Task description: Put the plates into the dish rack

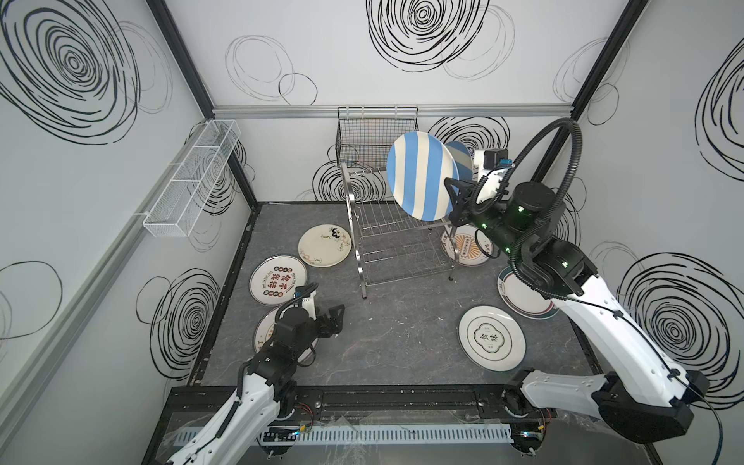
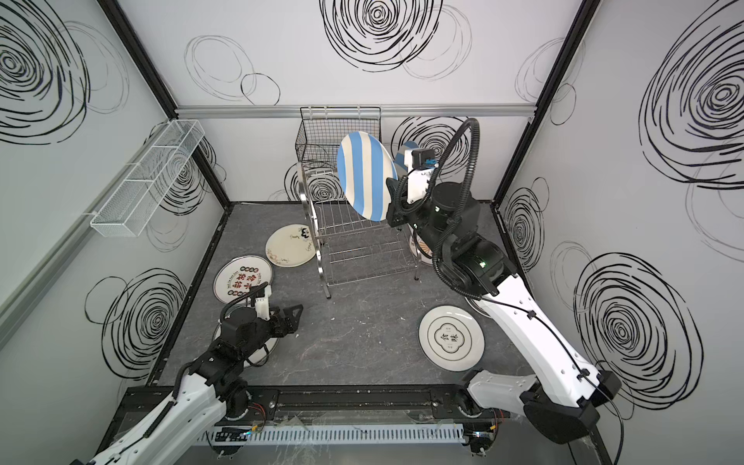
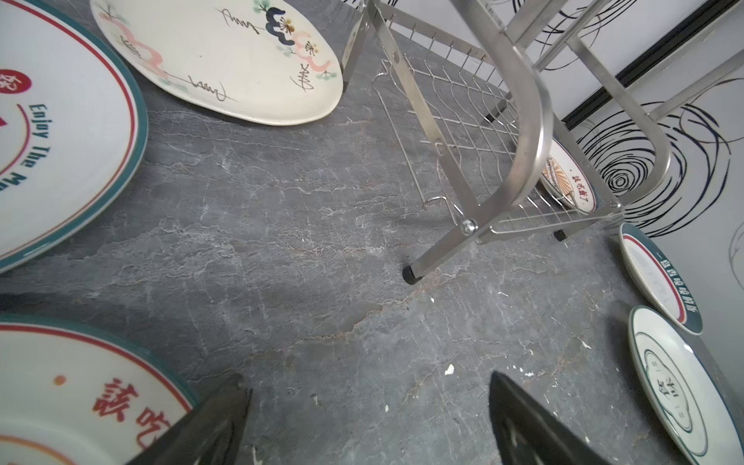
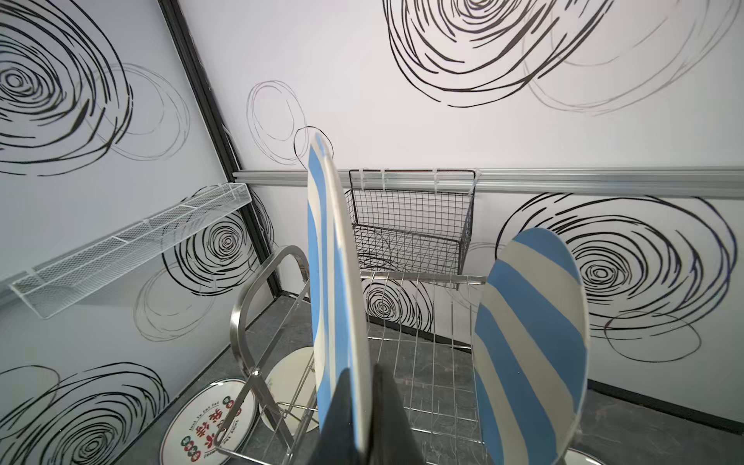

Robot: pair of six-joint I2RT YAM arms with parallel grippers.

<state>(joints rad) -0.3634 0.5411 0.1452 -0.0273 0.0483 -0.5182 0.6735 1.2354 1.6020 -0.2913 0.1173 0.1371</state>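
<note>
Grey tabletop [image 1: 402, 342], striped plate [image 1: 418, 177] in right pincer [image 1: 454, 199]

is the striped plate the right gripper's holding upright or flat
Upright. The striped plate stands on edge, its rim pinched in the right gripper, above the dish rack; the right wrist view shows it edge-on.

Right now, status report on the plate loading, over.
Right gripper shut on striped plate, edge-up over dish rack. Left gripper open, empty. Second striped plate already racked; nothing blocking.

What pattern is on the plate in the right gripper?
The plate has blue-and-cream stripes; clearest in a top view.
</note>
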